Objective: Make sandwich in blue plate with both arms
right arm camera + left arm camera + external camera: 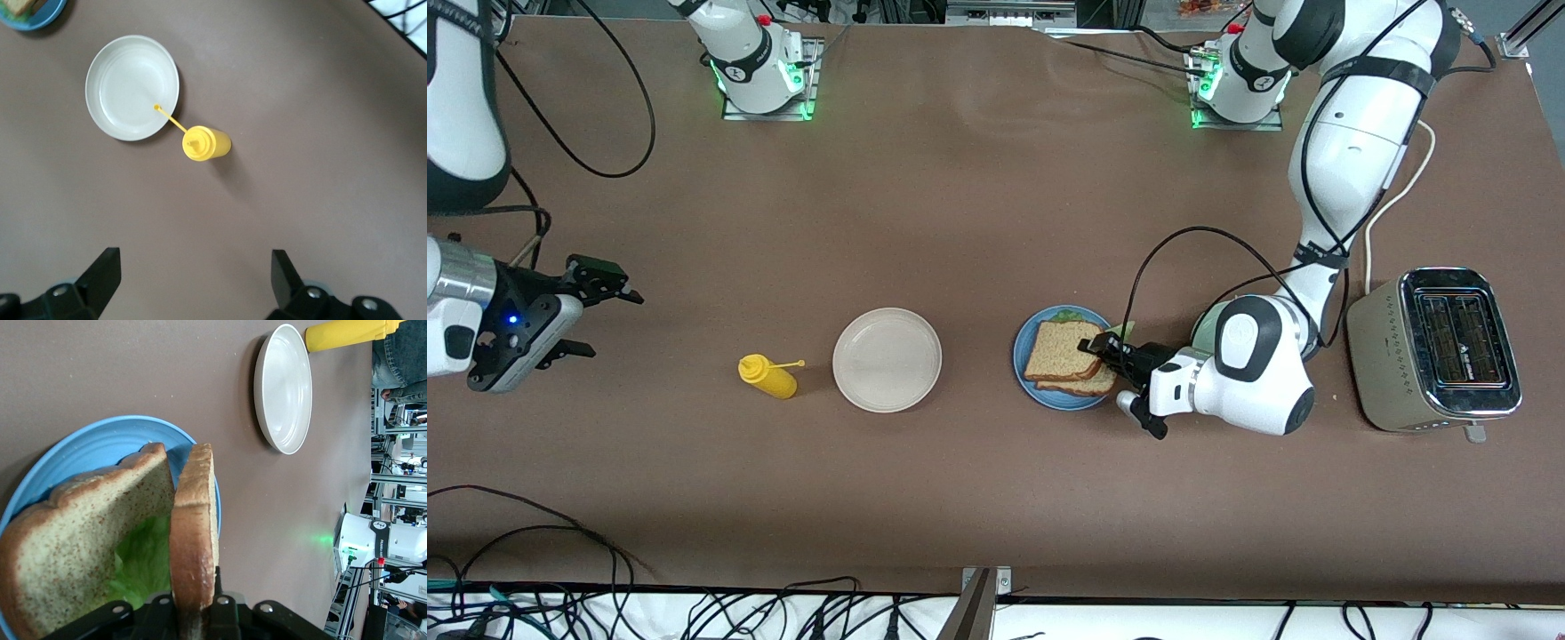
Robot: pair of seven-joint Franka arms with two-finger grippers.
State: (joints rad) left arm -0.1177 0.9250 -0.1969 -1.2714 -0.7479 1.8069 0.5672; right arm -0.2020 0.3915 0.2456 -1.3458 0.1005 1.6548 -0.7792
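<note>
Brown and flat, the surface carries everything in one row. On it sits the round, shallow blue plate, toward the left arm's end. On that plate lies a squarish slice of brown wholemeal bread with a ruffled green lettuce leaf on top of it. The second brown bread slice is over the leaf, and the wrist view shows it tilted, not lying flat yet.

The left arm's black two-finger pincer is at the plate's edge. It is pressed together on the crust of that top slice, pinching it. I think it holds the slice by the edge so the bread can be laid down over the lettuce. The sandwich looks almost done; only letting go is left.

Beside the blue plate, toward the right arm's end, sits a round cream-white plate, and then a yellow squeeze bottle. A shiny silver toaster stands at the left arm's end.

The right arm's black pincer hangs spread wide near its end of the surface, holding nothing. It is moving, out of the way.
</note>
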